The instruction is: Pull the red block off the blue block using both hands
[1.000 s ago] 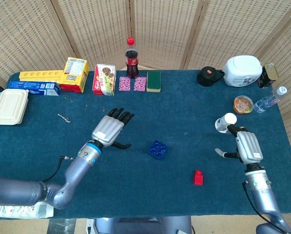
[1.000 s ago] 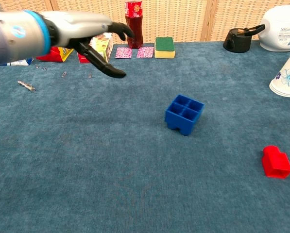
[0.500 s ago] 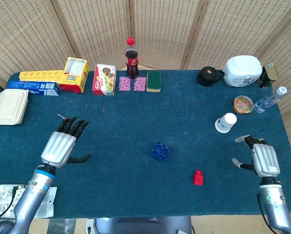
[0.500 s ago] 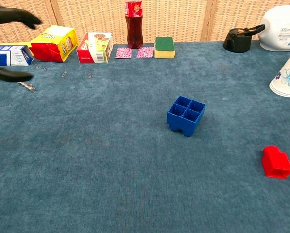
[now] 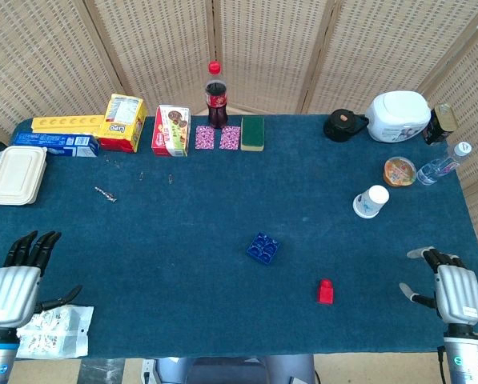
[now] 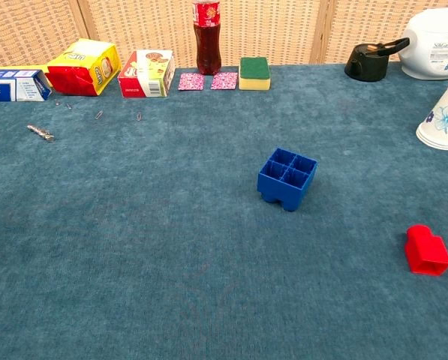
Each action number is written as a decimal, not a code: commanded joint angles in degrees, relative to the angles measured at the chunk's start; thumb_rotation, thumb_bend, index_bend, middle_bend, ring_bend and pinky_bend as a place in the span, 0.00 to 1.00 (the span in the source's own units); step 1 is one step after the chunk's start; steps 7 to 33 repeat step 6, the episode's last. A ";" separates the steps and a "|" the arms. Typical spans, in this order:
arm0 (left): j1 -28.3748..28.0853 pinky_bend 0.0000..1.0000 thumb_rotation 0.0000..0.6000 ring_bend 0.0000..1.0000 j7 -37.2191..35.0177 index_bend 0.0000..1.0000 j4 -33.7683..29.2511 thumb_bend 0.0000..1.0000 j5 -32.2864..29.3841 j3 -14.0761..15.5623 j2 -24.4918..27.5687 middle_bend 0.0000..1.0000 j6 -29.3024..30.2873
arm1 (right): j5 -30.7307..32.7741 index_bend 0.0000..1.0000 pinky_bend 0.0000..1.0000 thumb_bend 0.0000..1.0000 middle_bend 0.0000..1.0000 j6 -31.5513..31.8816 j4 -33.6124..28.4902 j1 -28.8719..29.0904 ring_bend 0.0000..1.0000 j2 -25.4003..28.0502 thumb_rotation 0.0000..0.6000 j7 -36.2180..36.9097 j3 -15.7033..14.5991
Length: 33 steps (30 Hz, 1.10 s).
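Observation:
The blue block [image 5: 262, 247] [image 6: 286, 177] lies on the blue cloth near the table's middle, hollow underside up. The small red block [image 5: 326, 291] [image 6: 426, 250] lies apart from it, nearer the front right. My left hand [image 5: 16, 279] hovers at the front left corner, fingers spread, holding nothing. At the front right corner my right hand [image 5: 452, 286] is likewise spread and empty. Neither hand shows in the chest view.
A paper cup [image 5: 372, 200] stands right of centre. Along the back are a cola bottle [image 5: 215, 94], snack boxes [image 5: 171, 130], a sponge [image 5: 252, 133], a black lid [image 5: 344, 125] and a white cooker [image 5: 397, 116]. A white lunch box [image 5: 17, 174] and a plastic packet [image 5: 57, 332] lie left.
Both hands have drawn back from the middle of the table to its front corners, left leaving the chest view. The blue block has shifted very slightly; the red one has not moved.

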 commanded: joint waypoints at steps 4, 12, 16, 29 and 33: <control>4.34 0.10 0.58 0.01 -2.59 0.10 2.40 0.21 0.05 -2.14 -1.11 0.14 -0.02 | -0.07 0.39 0.31 0.20 0.38 0.43 -0.26 -1.09 0.42 -0.29 1.00 -0.09 0.01; 4.86 0.10 0.58 0.01 -2.68 0.10 2.71 0.20 0.39 -2.97 -1.16 0.14 -0.48 | 0.08 0.39 0.31 0.20 0.38 0.35 -0.16 -1.29 0.42 -0.36 1.00 -0.08 0.18; 4.86 0.10 0.58 0.01 -2.68 0.10 2.71 0.20 0.39 -2.97 -1.16 0.14 -0.48 | 0.08 0.39 0.31 0.20 0.38 0.35 -0.16 -1.29 0.42 -0.36 1.00 -0.08 0.18; 4.86 0.10 0.58 0.01 -2.68 0.10 2.71 0.20 0.39 -2.97 -1.16 0.14 -0.48 | 0.08 0.39 0.31 0.20 0.38 0.35 -0.16 -1.29 0.42 -0.36 1.00 -0.08 0.18; 4.86 0.10 0.58 0.01 -2.68 0.10 2.71 0.20 0.39 -2.97 -1.16 0.14 -0.48 | 0.08 0.39 0.31 0.20 0.38 0.35 -0.16 -1.29 0.42 -0.36 1.00 -0.08 0.18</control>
